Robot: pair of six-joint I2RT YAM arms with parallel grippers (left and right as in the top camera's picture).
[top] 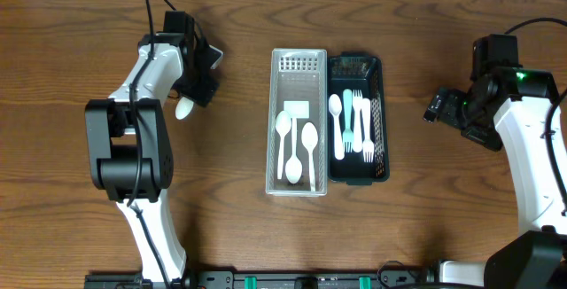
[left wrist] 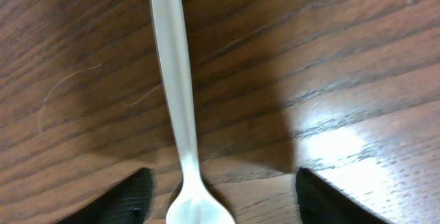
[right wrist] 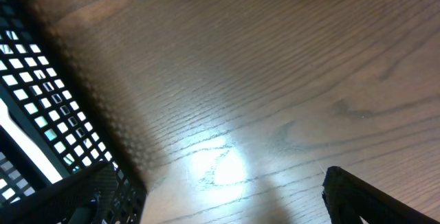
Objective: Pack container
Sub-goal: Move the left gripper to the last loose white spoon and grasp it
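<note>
White spoon [left wrist: 175, 80] flat on table [left wrist: 357, 59], well left of clear tray [top: 268, 129]. Left gripper [left wrist: 223, 200] spread wide, straddling bowl end of spoon, not touching. Three spoons [top: 295, 143] inside clear tray; forks [top: 361, 128] in dark basket [top: 387, 121] touching tray's right side. Right gripper [right wrist: 216, 200] wide open, holding nothing, over table right of tray, just beyond basket.

My gripper [left wrist: 223, 209] is spread wide over the wooden worktop [left wrist: 344, 52]. A white plastic spoon [left wrist: 180, 114] lies between my dark fingertips [left wrist: 129, 198], bowl nearest me, handle pointing away. Neither fingertip touches it.
</note>
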